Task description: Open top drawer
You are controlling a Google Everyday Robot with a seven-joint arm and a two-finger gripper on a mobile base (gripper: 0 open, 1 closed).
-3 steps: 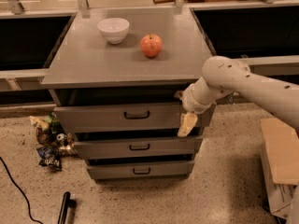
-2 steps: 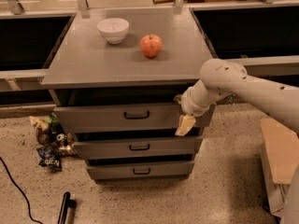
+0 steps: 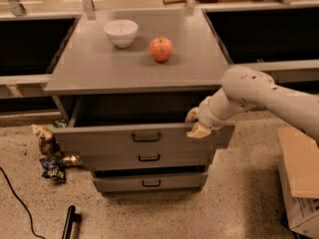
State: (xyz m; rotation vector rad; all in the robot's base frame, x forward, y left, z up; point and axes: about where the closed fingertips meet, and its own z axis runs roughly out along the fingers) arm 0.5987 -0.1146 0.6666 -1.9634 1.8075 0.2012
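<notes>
The top drawer (image 3: 99, 139) is the widest grey front, with a small black pull handle (image 3: 146, 137). It stands pulled out from the cabinet, with a dark gap behind its front. My gripper (image 3: 195, 123) is at the right end of the drawer's top edge. One tan fingertip (image 3: 199, 131) lies on the face of the front panel and the other (image 3: 191, 115) sits behind it, so the gripper is closing on the panel. The white arm reaches in from the right.
A white bowl (image 3: 121, 32) and a red apple (image 3: 161, 49) sit on the cabinet top (image 3: 89, 73). Two narrower drawers (image 3: 149, 158) (image 3: 149, 183) are below. Wrappers (image 3: 50, 153), a cable (image 3: 15, 203) and a black object (image 3: 70, 223) lie on the floor at left. A cardboard box (image 3: 301, 183) stands at right.
The top drawer has slid out toward me with the gripper on its right end. The arm has drawn back and lower with it.
</notes>
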